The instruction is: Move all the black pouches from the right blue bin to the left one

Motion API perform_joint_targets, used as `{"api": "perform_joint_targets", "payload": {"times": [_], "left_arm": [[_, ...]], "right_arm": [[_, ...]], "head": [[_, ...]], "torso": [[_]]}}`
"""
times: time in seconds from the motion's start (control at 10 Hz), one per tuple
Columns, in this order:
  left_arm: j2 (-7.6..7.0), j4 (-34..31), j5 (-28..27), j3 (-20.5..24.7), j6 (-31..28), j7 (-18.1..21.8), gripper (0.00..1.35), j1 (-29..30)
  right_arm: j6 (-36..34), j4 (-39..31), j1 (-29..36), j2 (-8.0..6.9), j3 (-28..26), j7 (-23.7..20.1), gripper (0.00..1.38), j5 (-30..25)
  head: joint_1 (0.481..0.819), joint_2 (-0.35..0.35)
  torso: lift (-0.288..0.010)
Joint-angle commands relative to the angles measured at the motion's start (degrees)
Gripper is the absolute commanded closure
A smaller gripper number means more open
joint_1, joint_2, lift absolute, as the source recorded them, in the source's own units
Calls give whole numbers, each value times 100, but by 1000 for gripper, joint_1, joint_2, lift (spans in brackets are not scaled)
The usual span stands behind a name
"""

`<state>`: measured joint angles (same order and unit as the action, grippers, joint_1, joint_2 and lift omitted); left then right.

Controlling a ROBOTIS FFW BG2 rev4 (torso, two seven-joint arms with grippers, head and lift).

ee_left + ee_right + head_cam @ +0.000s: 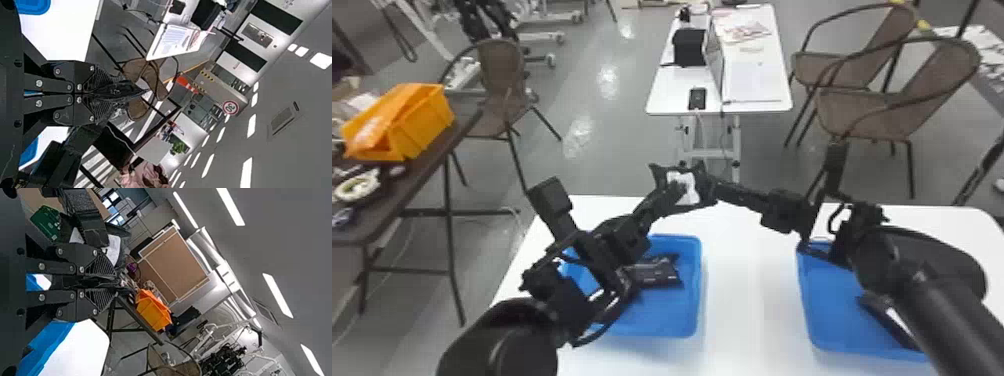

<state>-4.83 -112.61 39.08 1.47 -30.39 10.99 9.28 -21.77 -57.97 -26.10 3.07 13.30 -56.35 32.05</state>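
Pouch [688,189] at twelve o'clock, clamped by left fingers [98,78] and right fingers [100,263]. Advise: confirm left grip, release right, then lower toward seven o'clock, left bin [700,285].

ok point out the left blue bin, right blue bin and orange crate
Left blue bin [674,311]: head view, its floor.
Right blue bin [833,310]: head view, its floor.
Orange crate [428,131]: head view, side wall.

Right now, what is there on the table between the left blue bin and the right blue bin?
A bare strip of white table lies between the left blue bin and the right blue bin, in the head view.
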Motion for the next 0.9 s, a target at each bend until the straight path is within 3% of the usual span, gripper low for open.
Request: {"api": "perform_joint_targets", "payload": {"times": [0.0, 0.1, 0.3, 0.4, 0.6, 0.8], "left_arm": [[87, 3, -515, 134, 323, 0, 1216, 109], [210, 3, -1333, 345, 639, -18, 1216, 250], [498, 143, -3082, 794, 999, -18, 1216, 558], [498, 354, -3565, 899, 1158, -27, 1216, 663], [498, 697, -3917, 917, 903, -44, 1216, 795], [342, 969, -4057, 671, 797, -27, 1216, 821]], "right_arm": [[94, -92, 140, 1, -144, 71, 130, -84], [94, -391, 387, 1, -390, 300, 24, -331], [-2, -997, 949, 71, -864, 739, 150, -902], [-20, -1173, 1195, 115, -1049, 880, 156, -849], [-143, -1287, 1485, 168, -1365, 924, 157, -928], [-231, -1349, 1643, 256, -1400, 968, 159, -999]], "head": [[695, 158], [695, 168], [695, 195], [695, 214], [695, 227], [695, 213]], "torso": [[10], [10], [10], [10], [10], [10]]}}
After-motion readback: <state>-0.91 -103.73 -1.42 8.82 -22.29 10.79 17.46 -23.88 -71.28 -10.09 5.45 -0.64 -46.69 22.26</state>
